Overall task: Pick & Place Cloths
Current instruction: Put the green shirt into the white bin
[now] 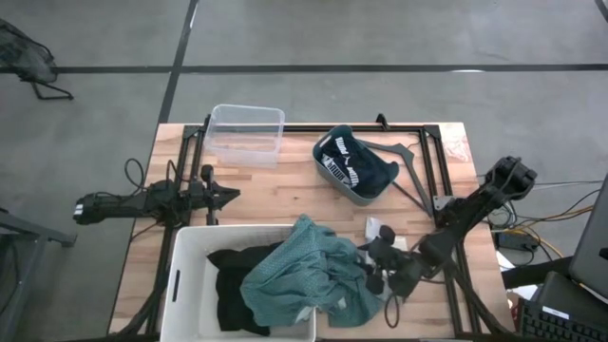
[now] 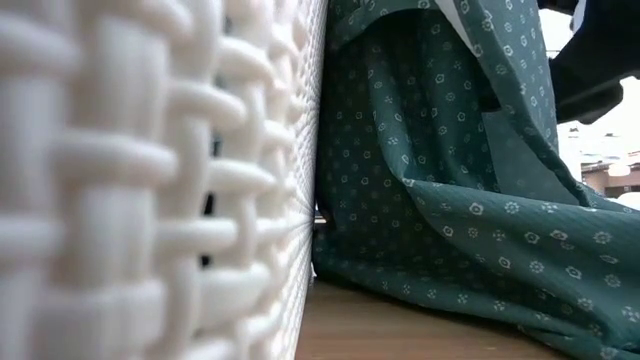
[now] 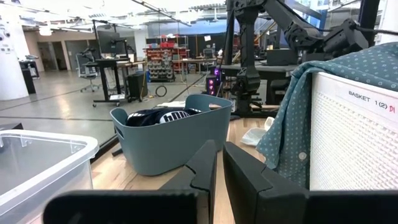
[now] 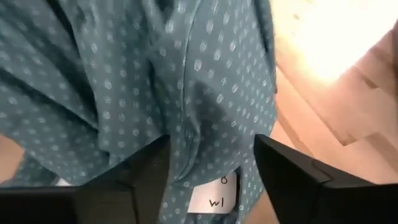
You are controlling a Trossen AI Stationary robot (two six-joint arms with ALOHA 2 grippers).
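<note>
**Me:** High view first. My right gripper (image 1: pixel 380 271) is low over the table's near right part, right at the edge of the teal-green shirt (image 1: pixel 309 271). That shirt hangs over the right wall of the white woven basket (image 1: pixel 185 249), part of it inside and part spilling onto the wooden table (image 1: pixel 285 185).

**Other:** Are you holding it?

**Me:** My fingers (image 4: pixel 298 177) stand wide apart in the right wrist view, with the dotted teal cloth bunched between them and a small white tag (image 4: pixel 214 194) showing there. I see no pinch on the fabric. Whether a finger touches it I cannot tell.

**Other:** What else is in the basket?

**Me:** A black cloth (image 1: pixel 237 280) lies inside it, under and beside the shirt.

**Other:** And your other claw?

**Me:** My left gripper (image 1: pixel 228 196) waits over the table's left side, above the basket's far edge, its fingers (image 3: pixel 205 171) drawn close together with only a slim gap and nothing in them.

**Other:** Anything further back?

**Me:** A teal plastic basket (image 1: pixel 366 190) sits toward the far middle, holding a dark cloth with white stripes (image 1: pixel 350 163). To its left stands a clear plastic bin (image 1: pixel 247 133). In the low view the shirt's folds fall beside the woven wall down to the wood.
</note>
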